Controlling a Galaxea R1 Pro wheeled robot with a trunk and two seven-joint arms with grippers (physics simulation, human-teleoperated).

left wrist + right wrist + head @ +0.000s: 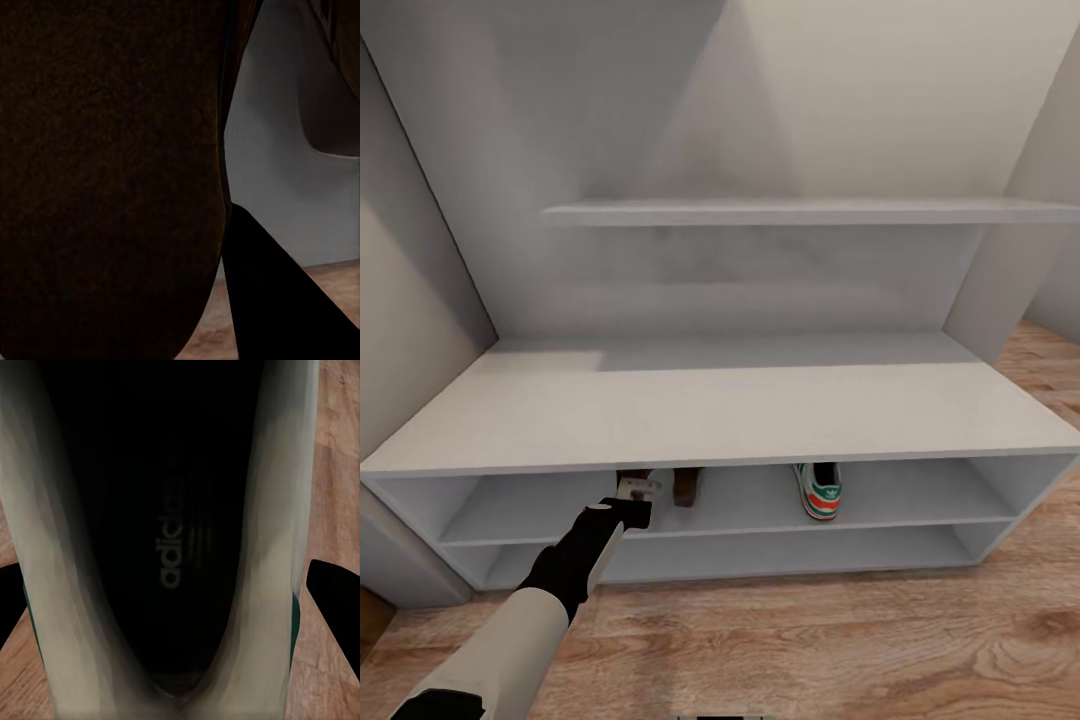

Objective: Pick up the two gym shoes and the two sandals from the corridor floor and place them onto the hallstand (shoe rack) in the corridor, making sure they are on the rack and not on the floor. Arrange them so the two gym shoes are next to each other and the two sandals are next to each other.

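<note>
left gripper (640, 490) is reaching into the rack's (710, 420) upper shelf, seemingly gripping a sandal (105, 172); another sandal (687, 486) is sitting just beside it and one gym shoe (819, 489) further along the shelf. right gripper's fingers (334, 589) are straddling the second gym shoe (172, 547) over the floor (337, 450); whether they are clamped i cannot tell. both look light; the sandal's stiff sole is probably the best hold.
</note>
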